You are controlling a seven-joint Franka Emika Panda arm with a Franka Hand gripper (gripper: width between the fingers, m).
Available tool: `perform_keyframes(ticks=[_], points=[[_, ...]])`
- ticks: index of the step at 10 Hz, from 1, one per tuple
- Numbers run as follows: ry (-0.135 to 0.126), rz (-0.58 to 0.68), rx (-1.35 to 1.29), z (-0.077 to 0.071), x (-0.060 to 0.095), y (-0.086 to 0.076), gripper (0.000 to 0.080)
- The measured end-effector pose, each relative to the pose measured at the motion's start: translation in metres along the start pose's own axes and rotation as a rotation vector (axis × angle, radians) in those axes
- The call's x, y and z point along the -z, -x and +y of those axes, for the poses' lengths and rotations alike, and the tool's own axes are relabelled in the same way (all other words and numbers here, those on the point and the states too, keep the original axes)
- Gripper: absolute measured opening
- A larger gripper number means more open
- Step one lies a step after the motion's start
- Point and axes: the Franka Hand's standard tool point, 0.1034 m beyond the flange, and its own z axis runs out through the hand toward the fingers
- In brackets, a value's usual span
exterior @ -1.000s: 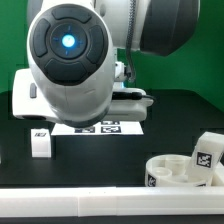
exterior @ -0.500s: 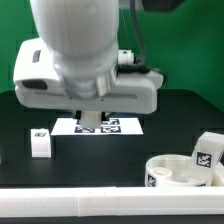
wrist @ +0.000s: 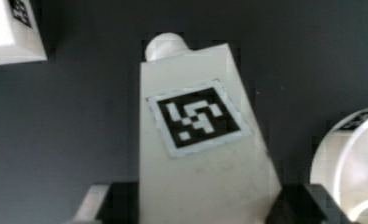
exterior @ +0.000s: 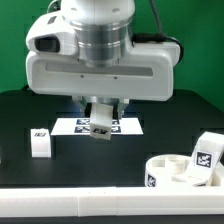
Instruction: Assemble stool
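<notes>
My gripper (exterior: 100, 118) hangs over the middle of the table and is shut on a white stool leg (exterior: 101, 124) with a square tag, held tilted above the marker board (exterior: 128, 127). In the wrist view the same leg (wrist: 199, 130) fills the middle, clamped between the dark fingers (wrist: 314, 205). The round ring-shaped seat (exterior: 180, 171) lies at the front on the exterior view's right, with another leg (exterior: 207, 152) standing at its right side. A third leg (exterior: 40, 141) stands alone on the exterior view's left.
A long white bar (exterior: 70, 204) runs along the table's front edge. The arm's large white body (exterior: 100, 60) hides the back of the black table. In the wrist view, the seat's rim (wrist: 353, 160) shows at one edge and another leg (wrist: 12, 35) in a corner.
The arm has risen and swung toward the exterior view's right. The leg it holds has come up off the table and now shows below the wrist.
</notes>
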Motion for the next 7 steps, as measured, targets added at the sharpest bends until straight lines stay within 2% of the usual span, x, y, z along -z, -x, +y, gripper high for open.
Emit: perform_keyframes(ticks=[1,2,4,5,6,7], points=[[-0.008,0.076,-0.006,-0.002,0.002,-0.005,0.0325],[-0.026,0.114,-0.03,-0.009,0.007,-0.002,0.0325],[-0.038,0.277,-0.029,-0.023,0.019,-0.008,0.0325],[-0.042,0.317,-0.027,-0.03,0.025,-0.008,0.0325],[-0.053,0.408,-0.035,-0.038,0.036,-0.015,0.0325],[-0.054,0.461,-0.029,-0.038,0.035,-0.016,0.0325]])
